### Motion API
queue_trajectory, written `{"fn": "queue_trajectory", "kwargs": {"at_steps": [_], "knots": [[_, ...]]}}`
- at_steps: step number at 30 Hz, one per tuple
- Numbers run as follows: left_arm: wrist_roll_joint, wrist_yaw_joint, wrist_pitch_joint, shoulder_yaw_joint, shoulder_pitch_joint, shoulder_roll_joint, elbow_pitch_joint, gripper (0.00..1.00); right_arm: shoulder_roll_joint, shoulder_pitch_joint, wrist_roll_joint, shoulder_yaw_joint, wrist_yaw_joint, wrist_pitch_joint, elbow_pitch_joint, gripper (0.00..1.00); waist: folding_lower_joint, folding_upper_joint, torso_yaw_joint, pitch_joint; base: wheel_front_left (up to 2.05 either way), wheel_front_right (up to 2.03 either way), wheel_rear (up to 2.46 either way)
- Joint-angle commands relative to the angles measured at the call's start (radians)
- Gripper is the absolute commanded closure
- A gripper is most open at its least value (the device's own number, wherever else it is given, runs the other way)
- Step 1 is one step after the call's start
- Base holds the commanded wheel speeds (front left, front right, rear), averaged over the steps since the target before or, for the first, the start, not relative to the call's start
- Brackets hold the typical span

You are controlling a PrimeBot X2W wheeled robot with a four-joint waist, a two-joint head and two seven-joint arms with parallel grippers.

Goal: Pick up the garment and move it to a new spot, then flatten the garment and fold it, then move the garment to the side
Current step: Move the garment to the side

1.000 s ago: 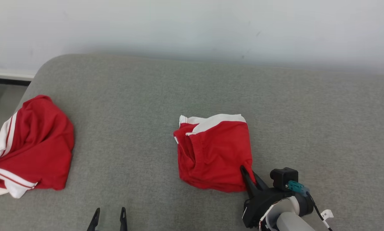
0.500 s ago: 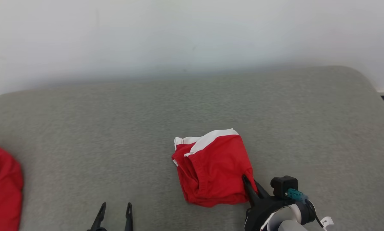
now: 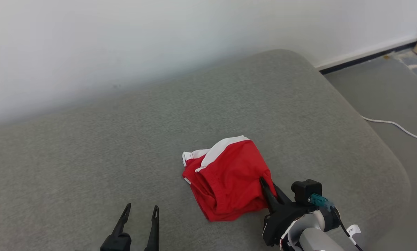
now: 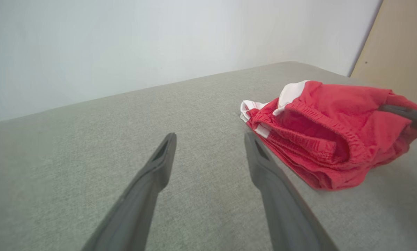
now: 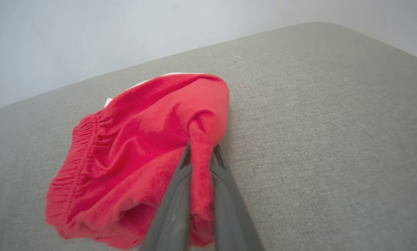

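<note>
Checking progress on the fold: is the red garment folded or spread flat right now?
Folded, roughly: the red garment lies as a compact layered bundle on the grey cushion, not spread. The right claw pinches one edge.

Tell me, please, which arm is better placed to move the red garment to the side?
Right. The right gripper is shut on a pinch of the red garment at its near edge. The left gripper is open over the grey cushion, apart from the cloth.

The garment [image 3: 226, 179] on the cushion [image 3: 90, 157], right fingers [image 3: 266, 191] at its near right corner (left fingers [image 3: 124, 219] apart, leftward).
</note>
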State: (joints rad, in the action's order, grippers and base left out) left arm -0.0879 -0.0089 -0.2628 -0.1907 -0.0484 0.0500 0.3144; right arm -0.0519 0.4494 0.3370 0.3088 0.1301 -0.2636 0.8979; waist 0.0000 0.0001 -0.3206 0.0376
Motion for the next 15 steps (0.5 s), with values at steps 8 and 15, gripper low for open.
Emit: {"fn": "queue_trajectory", "kwargs": {"at_steps": [8, 15], "knots": [[0.009, -0.018, -0.003, -0.025, -0.043, 0.001, -0.011, 0.0, 0.002, 0.027, -0.001, 0.004, 0.001, -0.001, -0.021, 1.0, 0.0, -0.0001, -0.166, 0.062, 0.0, 0.0, 0.0], [0.022, -0.028, -0.003, -0.049, -0.06, 0.002, -0.01, 0.0, -0.02, 0.066, -0.057, -0.044, 0.001, -0.001, -0.008, 1.0, 0.0, -0.0001, -0.115, 0.105, 0.0, 0.0, 0.0]]}}
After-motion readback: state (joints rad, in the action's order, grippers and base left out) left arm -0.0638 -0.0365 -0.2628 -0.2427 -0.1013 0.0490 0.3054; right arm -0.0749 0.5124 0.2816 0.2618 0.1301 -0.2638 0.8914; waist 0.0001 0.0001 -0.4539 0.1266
